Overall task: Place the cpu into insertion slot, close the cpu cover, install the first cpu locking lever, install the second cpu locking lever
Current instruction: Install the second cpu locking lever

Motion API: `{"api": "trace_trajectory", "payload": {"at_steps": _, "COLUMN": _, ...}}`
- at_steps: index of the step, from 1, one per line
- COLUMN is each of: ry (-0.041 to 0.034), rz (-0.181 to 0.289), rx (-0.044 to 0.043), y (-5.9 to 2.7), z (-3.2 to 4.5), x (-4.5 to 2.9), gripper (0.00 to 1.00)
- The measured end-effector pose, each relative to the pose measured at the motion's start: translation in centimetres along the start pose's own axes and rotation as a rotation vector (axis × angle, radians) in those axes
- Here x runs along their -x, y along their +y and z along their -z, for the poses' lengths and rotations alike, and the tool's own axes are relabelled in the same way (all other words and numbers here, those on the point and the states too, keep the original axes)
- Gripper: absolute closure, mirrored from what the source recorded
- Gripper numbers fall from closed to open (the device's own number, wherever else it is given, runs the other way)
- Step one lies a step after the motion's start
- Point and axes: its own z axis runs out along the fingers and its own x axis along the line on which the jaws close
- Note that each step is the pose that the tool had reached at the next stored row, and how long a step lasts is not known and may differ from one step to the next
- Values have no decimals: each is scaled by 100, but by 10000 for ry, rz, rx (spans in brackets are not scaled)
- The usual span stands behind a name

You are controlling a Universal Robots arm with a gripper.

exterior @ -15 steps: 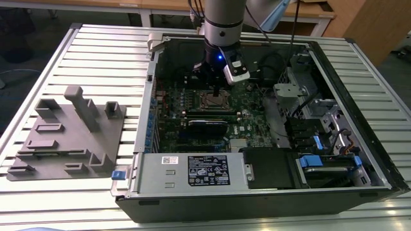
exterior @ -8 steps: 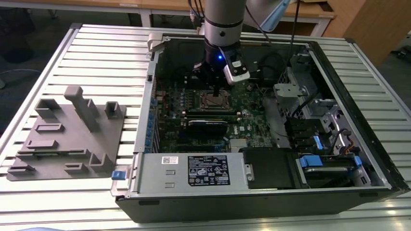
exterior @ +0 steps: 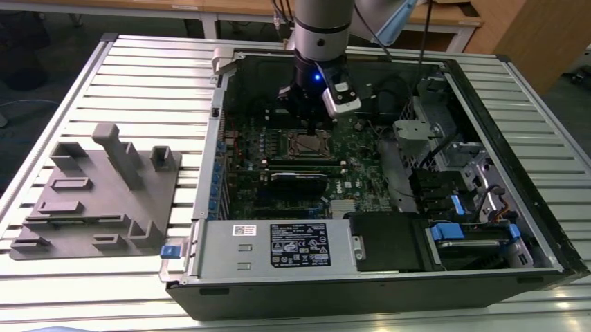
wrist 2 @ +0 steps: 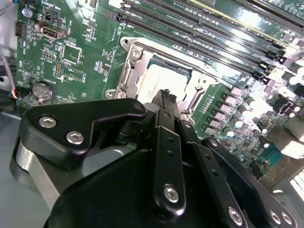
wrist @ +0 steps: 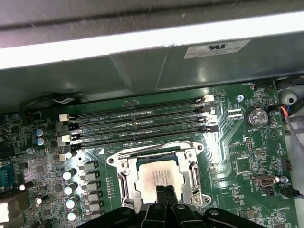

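The cpu [wrist: 157, 175] lies flat in the insertion slot [wrist: 124, 167] on the green motherboard, its silver top showing in both wrist views [wrist 2: 159, 81]. The cpu cover [wrist: 195, 172] lies down around it as a silver frame, the chip showing through its cut-out. My gripper [wrist: 161, 192] hangs right over the near edge of the chip with its two dark fingers pressed together and nothing between them. In the exterior view the gripper [exterior: 309, 126] stands just above the slot [exterior: 308, 144] inside the open computer case. I cannot tell how the locking levers stand.
Long black memory slots [wrist: 142, 126] run beside the socket, with rows of capacitors [wrist: 71, 183] on another side. The case wall [exterior: 214, 138], a drive cage [exterior: 461, 173] and the power supply [exterior: 277, 245] ring the board. A grey fixture block [exterior: 102, 194] sits on the slatted table.
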Motion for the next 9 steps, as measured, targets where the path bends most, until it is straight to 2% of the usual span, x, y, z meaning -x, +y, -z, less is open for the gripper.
{"api": "trace_trajectory", "payload": {"at_steps": 3, "ry": 0, "rz": 0, "rx": 0, "y": 2, "z": 40, "x": 2, "gripper": 89}}
{"api": "trace_trajectory", "payload": {"at_steps": 9, "ry": 0, "rz": 2, "rx": 1, "y": -9, "z": 44, "x": 9, "gripper": 89}}
